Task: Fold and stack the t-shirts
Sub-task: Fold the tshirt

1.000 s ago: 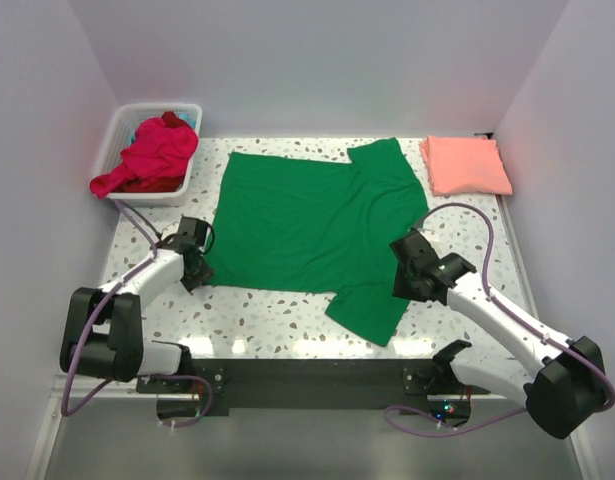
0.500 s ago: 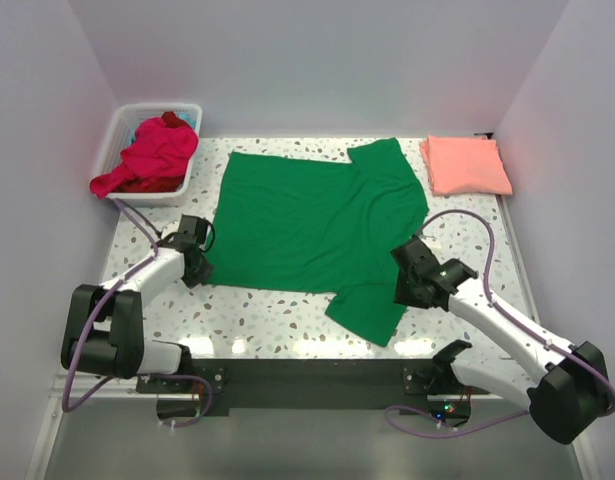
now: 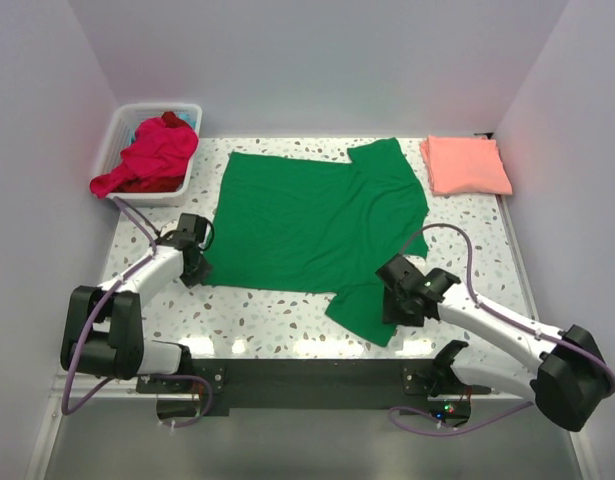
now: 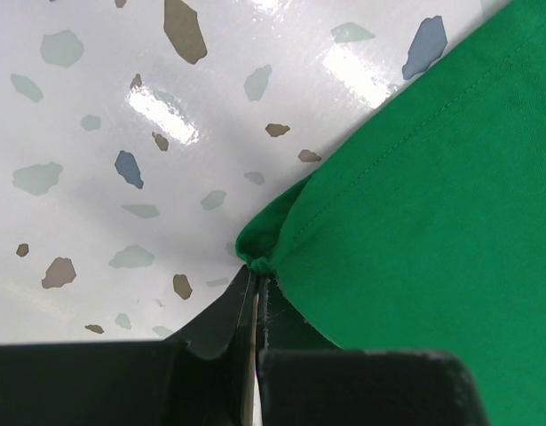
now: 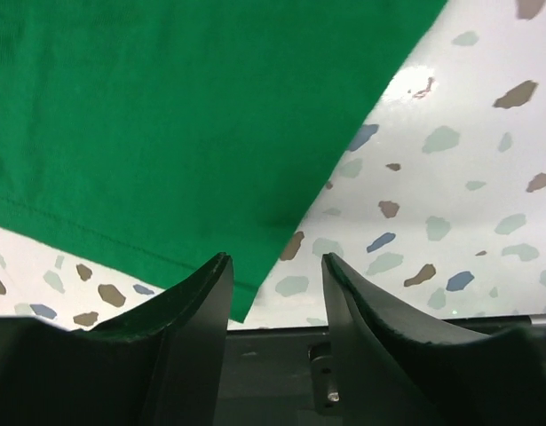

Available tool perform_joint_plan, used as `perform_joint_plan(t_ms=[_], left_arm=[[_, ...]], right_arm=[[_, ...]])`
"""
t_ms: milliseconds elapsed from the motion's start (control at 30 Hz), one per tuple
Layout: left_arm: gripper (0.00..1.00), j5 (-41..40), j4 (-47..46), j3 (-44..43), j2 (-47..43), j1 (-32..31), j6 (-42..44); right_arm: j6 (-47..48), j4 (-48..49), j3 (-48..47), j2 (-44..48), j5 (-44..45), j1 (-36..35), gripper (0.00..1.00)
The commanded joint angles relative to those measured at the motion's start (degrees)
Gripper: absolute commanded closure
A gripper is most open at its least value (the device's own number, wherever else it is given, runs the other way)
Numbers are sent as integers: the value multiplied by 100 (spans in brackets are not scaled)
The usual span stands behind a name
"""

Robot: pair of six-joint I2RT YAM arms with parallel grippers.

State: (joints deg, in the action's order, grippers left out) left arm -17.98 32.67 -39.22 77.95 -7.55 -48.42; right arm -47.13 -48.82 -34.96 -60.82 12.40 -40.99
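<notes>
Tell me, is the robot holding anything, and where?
The left gripper pinches the green t-shirt at a hem corner. The right gripper is open, holding nothing.

Bright, even light from overhead here in our top view; white glare patches sit on the glossy table [image 3: 247,318] by its near edge, and we catch two more hot streaks in the left wrist view; shadows are soft and faint; stitching on the green t-shirt [image 4: 432,204] reads sharp; the right gripper [image 5: 274,259] looms dark, slightly soft.
</notes>
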Motion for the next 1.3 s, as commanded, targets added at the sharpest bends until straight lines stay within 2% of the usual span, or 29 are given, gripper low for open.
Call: perform_joint_plan(t_ms=[0, 200, 333, 500, 833, 867, 967, 1000, 1133, 1267], left_arm=[[100, -4, 100, -173, -131, 43, 88], [100, 14, 109, -165, -166, 35, 123], [100, 13, 100, -165, -175, 43, 123], [100, 22, 73, -165, -166, 43, 158], [100, 49, 64, -191, -96, 43, 184], [100, 40, 73, -200, -96, 43, 184], [100, 22, 126, -244, -122, 43, 175], [100, 31, 135, -252, -149, 43, 175], [100, -22, 205, -261, -298, 43, 140], [100, -83, 337, -235, -535, 43, 70]], right_arm=[[-428, 223, 139, -97, -106, -391, 50], [-753, 355, 103, -554, -1, -1033, 50], [-990, 312, 147, -607, 52, -1262, 56], [-1114, 294, 261, -554, 34, -1341, 62], [-1202, 680, 674, -677, -106, -1368, 63], [-1184, 724, 692, -694, -124, -1368, 65], [-1184, 786, 727, -756, -159, -1367, 87], [-1193, 769, 736, -739, -133, -1368, 100], [-1263, 506, 623, -607, 42, -1368, 100], [-1456, -301, 280, -467, 428, -1376, 100]])
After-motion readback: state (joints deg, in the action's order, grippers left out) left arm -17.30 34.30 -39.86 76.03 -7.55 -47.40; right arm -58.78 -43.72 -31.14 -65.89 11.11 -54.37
